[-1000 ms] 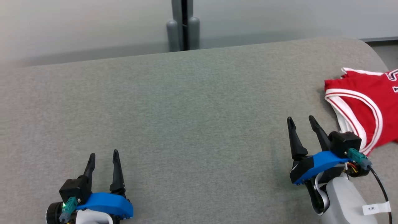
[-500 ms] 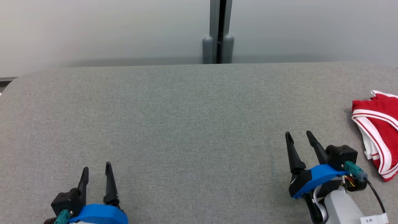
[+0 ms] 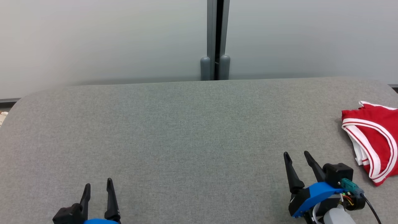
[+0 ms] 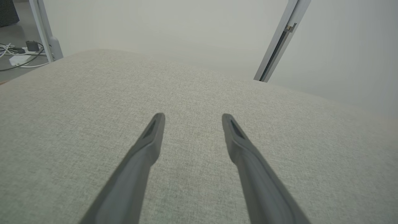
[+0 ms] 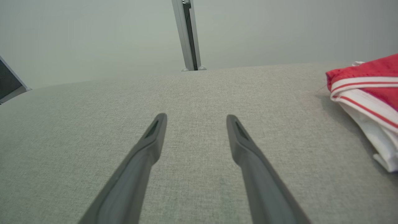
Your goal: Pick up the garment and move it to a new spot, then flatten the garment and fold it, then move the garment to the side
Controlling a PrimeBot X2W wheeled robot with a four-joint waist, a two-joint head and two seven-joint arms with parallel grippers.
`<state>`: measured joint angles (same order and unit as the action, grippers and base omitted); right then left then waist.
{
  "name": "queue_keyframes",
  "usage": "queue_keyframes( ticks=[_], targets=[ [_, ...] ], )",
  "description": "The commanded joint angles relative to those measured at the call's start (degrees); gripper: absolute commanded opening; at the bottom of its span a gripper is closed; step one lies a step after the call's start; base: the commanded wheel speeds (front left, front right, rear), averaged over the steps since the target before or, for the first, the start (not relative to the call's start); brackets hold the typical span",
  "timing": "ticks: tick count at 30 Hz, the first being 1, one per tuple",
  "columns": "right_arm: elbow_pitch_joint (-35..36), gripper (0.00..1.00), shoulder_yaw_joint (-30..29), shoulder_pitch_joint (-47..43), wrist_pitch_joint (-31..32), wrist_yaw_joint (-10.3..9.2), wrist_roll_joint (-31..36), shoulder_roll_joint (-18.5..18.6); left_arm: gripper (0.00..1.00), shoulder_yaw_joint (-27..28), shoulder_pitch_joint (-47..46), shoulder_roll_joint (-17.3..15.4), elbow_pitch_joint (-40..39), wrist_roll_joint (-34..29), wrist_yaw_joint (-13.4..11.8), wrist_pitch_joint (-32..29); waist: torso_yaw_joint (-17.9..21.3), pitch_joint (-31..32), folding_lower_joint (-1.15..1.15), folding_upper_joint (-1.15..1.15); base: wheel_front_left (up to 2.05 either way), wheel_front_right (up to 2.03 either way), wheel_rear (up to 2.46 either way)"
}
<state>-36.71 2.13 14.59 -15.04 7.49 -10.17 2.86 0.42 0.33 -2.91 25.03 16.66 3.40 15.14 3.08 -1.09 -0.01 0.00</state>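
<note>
Garment (image 3: 374, 133): red jersey with white trim, lying bunched or loosely folded on the grey table (image 3: 186, 124), at the far right of the head view. The frame edge cuts it off, so its full extent and true long axis can't be read. The visible part seems to run near-to-far along the table's right side.

Right gripper (image 3: 296, 153): jaws apart, nothing between them, hovering low over bare table. The garment lies to its right and slightly ahead, near but not touching. In the right wrist view the trimmed edge faces the gripper, well off the line the jaws point along.

Left gripper (image 3: 98, 182): jaws also apart and empty, at the lower left. It is well apart from the garment, with the whole width of the table between them.

Judgement:
- The right arm is clearly the nearer one and would make the reach.
- That reach calls for a swing to the right rather than a straight advance, since the jaws point up the table and not at the cloth.
- The nearest grab point is the white-banded edge.
- The layers there look stacked, so a pinch could catch just one.
</note>
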Motion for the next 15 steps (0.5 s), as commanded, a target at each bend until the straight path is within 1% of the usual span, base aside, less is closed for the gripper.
queue_keyframes(
  ticks=[1,4,5,9,15],
  targets=[
    [0.2,1.0,0.1,-1.0,-0.2,0.0,-0.4,0.1,1.0,-0.2,0.7,0.0,-0.3,0.1,-0.1,0.0,0.1,0.3,0.01,0.0,0.0,0.0,0.0],
    [0.3,1.0,0.0,-1.6,-0.2,0.0,-0.5,0.1,1.0,-0.3,1.1,0.0,-0.5,0.7,0.3,0.0,0.0,0.8,0.01,0.0,0.0,0.0,0.0],
    [0.3,0.0,0.0,-0.8,0.0,0.0,-0.1,0.0,0.0,-0.3,0.9,0.0,-0.3,0.5,0.2,0.0,0.0,0.8,0.01,0.0,0.0,0.0,0.0],
    [-1.2,0.0,-0.3,-1.7,0.5,0.0,-0.6,-0.1,0.0,-0.2,1.1,0.2,1.4,1.0,0.2,-0.4,-0.1,0.9,0.01,0.0,0.0,0.0,0.0],
    [0.3,0.0,-1.5,-1.8,2.8,0.0,-7.3,-0.1,0.0,0.6,0.1,0.2,0.7,7.2,0.5,-2.5,-0.2,0.9,0.01,0.0,0.0,0.0,0.0]
  ],
)
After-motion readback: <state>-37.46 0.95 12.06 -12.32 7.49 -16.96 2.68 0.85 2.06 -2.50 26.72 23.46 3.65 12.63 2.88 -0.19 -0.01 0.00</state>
